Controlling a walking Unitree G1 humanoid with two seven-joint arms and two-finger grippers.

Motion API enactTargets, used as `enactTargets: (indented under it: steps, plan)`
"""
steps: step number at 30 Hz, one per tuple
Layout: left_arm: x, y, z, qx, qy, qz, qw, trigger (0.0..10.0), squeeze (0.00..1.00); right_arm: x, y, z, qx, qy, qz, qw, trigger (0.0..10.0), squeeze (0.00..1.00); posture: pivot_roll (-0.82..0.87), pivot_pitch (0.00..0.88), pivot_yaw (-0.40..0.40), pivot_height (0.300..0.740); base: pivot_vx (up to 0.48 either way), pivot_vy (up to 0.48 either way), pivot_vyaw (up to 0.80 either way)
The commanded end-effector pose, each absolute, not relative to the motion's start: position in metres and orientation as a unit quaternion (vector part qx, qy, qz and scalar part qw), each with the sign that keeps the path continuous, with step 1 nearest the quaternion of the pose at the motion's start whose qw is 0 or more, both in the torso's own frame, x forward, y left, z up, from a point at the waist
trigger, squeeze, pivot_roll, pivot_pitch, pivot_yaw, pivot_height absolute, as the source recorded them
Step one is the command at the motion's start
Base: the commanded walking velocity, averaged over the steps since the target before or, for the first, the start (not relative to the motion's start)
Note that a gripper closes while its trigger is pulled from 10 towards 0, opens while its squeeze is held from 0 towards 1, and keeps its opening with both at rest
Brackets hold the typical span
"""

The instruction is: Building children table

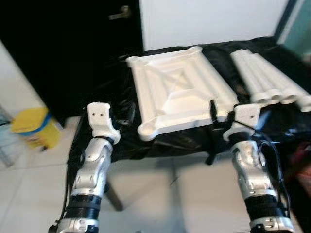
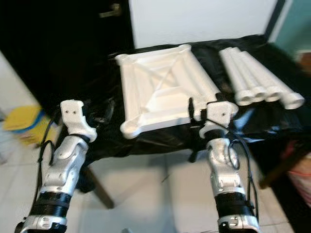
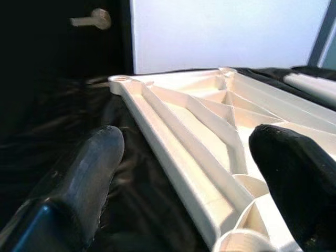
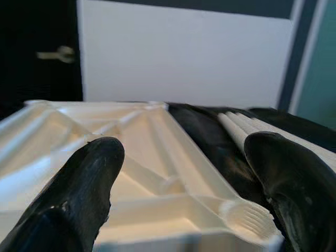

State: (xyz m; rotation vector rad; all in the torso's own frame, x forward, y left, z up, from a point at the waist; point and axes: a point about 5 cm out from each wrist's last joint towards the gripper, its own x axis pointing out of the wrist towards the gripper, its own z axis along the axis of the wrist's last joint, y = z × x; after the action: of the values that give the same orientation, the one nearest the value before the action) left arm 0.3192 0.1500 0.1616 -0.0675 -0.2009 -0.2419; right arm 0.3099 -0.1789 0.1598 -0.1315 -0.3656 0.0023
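A white plastic tabletop (image 1: 180,90) lies upside down, ribs up, on a table draped in black cloth (image 1: 112,87). Several white tube legs (image 1: 269,80) lie side by side to its right. My left gripper (image 3: 189,173) is open just in front of the tabletop's near left corner (image 3: 231,241); both fingers are over the cloth. My right gripper (image 4: 184,173) is open at the near right corner, where a threaded socket (image 4: 247,215) sits between its fingers. Neither gripper holds anything.
A yellow bin (image 1: 31,126) stands on the tiled floor at the left. A dark door with a handle (image 1: 119,13) and a white wall (image 1: 209,19) are behind the table. One dark table leg (image 1: 114,196) shows under the cloth's front edge. Something red (image 2: 301,174) sits low on the right.
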Motion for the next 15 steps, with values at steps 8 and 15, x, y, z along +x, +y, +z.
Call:
enactTargets:
  steps: [8,15]
  plan:
    - [0.3229,0.1433,0.1617,-0.024,-0.096,-0.132,0.986,10.0,0.0,0.3095,-0.1843,0.1598,-0.066,-0.176,-0.014,0.982,10.0,0.0,-0.12,0.0,0.085,0.74,0.0,0.0,-0.8]
    - [0.3236,0.1405,0.1625,-0.024,-0.097,-0.145,0.984,10.0,0.0,0.308,-0.1846,0.1615,-0.067,-0.185,-0.013,0.98,10.0,0.0,-0.12,0.0,0.086,0.74,0.0,0.0,-0.11]
